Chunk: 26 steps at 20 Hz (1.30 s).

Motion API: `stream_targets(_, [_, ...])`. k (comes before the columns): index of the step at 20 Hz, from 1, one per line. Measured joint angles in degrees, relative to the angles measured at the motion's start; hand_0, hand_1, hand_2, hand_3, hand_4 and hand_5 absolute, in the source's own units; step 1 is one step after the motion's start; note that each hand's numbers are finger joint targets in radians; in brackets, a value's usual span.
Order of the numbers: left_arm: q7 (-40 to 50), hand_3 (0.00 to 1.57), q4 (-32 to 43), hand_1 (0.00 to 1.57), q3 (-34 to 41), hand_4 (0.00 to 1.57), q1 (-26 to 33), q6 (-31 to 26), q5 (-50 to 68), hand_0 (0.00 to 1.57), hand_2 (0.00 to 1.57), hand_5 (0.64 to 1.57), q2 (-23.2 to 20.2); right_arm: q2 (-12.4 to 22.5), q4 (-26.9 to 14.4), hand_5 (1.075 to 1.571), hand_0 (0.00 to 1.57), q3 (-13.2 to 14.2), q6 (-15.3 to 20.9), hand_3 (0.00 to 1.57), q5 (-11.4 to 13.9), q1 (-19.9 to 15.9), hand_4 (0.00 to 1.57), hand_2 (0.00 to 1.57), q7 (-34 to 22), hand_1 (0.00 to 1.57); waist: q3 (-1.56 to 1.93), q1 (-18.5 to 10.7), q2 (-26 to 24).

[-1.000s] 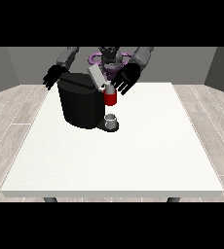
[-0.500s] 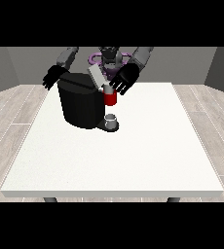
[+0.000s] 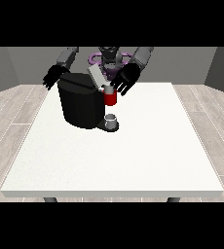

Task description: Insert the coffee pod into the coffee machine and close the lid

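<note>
**Hand nudges in over the open lid**

Little has shifted since the earlier frame: the hand at the view's right sits a touch closer to the raised grey lid of the black coffee machine. Its fingers are spread and hold nothing. The hand at the view's left hangs relaxed behind the machine. A red thing at the machine shows above a grey cup on the white table. No pod plainly shows. Such a pod is likely light, stiff and small, best pinched by its sides; the lid looks rigid, best pushed on its flat face.

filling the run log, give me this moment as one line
hand at view's right: open, by red thing at the machine | hand at view's left: open, behind machine | lid: up
</note>
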State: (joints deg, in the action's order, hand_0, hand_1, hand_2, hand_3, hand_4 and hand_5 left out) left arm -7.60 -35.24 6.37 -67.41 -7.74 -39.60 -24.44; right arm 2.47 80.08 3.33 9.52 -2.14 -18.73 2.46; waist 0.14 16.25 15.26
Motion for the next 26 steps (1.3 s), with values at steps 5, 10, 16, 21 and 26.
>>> stream_targets(5, [-1.65, 0.86, -0.18, 0.91, 0.24, 0.36, -0.40, -0.54, -0.14, 0.91, 1.02, 1.571, -1.19, -0.14, -0.63, 1.571, 0.00, 0.18, 0.21, 0.00, 0.20, -0.11, 0.46, 0.00, 1.84, 0.00, -0.02, -0.63, 1.10])
stream_targets(10, [-2.55, 0.00, -0.16, 0.00, -1.64, 0.00, 0.70, -1.66, -2.06, 0.00, 0.00, 1.571, -1.47, -0.33, -0.91, 1.571, 0.00, 0.11, 0.02, 0.00, 0.05, 1.10, 0.44, 0.00, 2.26, 0.00, 0.03, -0.41, 0.23])
stream_targets(16, [-2.50, 0.00, 0.44, 0.00, -2.62, 0.00, 0.23, -3.24, -3.59, 0.00, 0.00, 1.571, -1.95, 0.10, -1.39, 1.571, 0.00, 0.48, 0.78, 0.00, 0.46, 0.32, 0.34, 0.00, 1.23, 0.00, -0.03, -0.62, 0.09])
stream_targets(21, [-1.84, 0.00, -0.02, 0.00, -2.98, 0.00, 0.38, -4.51, -3.95, 0.00, 0.00, 1.571, -1.01, 0.33, -3.27, 1.571, 0.00, 1.39, 0.44, 0.00, -0.16, 0.56, 0.42, 0.00, 2.35, 0.00, -0.09, -1.80, -1.46])
stream_targets(26, [-1.39, 0.00, -0.95, 0.00, -3.07, 0.00, 1.78, -5.17, -4.00, 0.00, 0.00, 1.571, 0.28, -0.39, -4.93, 1.571, 0.00, 1.80, 1.01, 0.00, -0.38, 1.89, 0.43, 0.00, 3.43, 0.00, -0.11, -3.41, -3.93])
